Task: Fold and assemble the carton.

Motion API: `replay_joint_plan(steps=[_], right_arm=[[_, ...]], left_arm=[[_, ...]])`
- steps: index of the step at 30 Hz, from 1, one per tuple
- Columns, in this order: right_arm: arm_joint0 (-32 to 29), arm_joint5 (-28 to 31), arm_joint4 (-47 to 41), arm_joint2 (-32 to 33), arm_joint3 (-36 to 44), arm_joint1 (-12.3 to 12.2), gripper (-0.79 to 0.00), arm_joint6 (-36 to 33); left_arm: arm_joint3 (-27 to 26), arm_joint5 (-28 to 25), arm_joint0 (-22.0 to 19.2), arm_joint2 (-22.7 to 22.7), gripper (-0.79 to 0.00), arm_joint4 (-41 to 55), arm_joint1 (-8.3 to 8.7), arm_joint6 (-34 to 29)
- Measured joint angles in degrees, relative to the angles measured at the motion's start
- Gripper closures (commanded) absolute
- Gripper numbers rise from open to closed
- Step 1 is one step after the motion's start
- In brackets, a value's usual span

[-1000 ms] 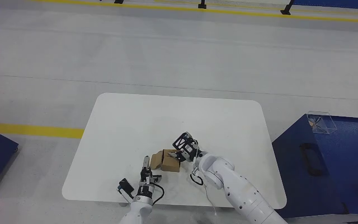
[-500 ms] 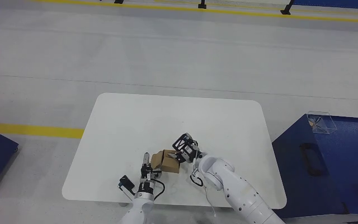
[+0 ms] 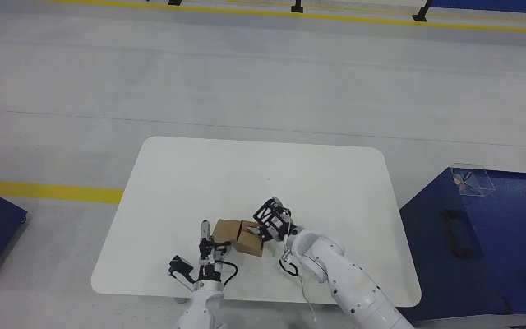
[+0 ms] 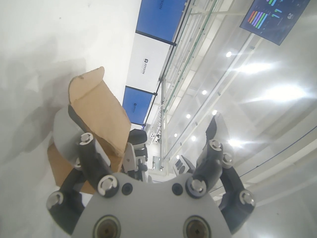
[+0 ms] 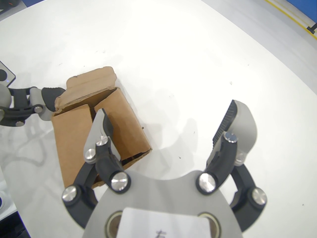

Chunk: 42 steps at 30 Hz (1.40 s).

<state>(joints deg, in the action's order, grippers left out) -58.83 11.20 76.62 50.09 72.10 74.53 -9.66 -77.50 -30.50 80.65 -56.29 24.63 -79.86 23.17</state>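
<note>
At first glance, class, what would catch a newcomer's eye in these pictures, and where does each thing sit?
A small brown carton lies on its side near the robot's edge of the white table, with a ragged end flap standing open. Two open grippers flank it: the left gripper is at the flapped end, and the right gripper is at the opposite end with one finger over the top panel.

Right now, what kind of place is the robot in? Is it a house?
Not a house, more likely a factory or test hall: yellow lines painted on a wide pale floor, rows of ceiling lights high overhead, and a big wall screen showing charts.
</note>
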Motion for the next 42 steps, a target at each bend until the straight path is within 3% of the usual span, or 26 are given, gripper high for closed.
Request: replay_joint_plan(steps=[16,42], right_arm=[[-2.13,-0.69,2.06,1.56,2.36,0.08,-0.785,0.06],[-5.09,-0.19,1.98,7.06,4.26,-0.49,-0.785,-0.66]], left_arm=[[-1.93,-5.95,2.61,-2.65,-0.785,-1.36,-0.75,-5.64],[-2.97,-2.97,2.29,-1.94,-0.785,-10.19,-2.71,-7.23]])
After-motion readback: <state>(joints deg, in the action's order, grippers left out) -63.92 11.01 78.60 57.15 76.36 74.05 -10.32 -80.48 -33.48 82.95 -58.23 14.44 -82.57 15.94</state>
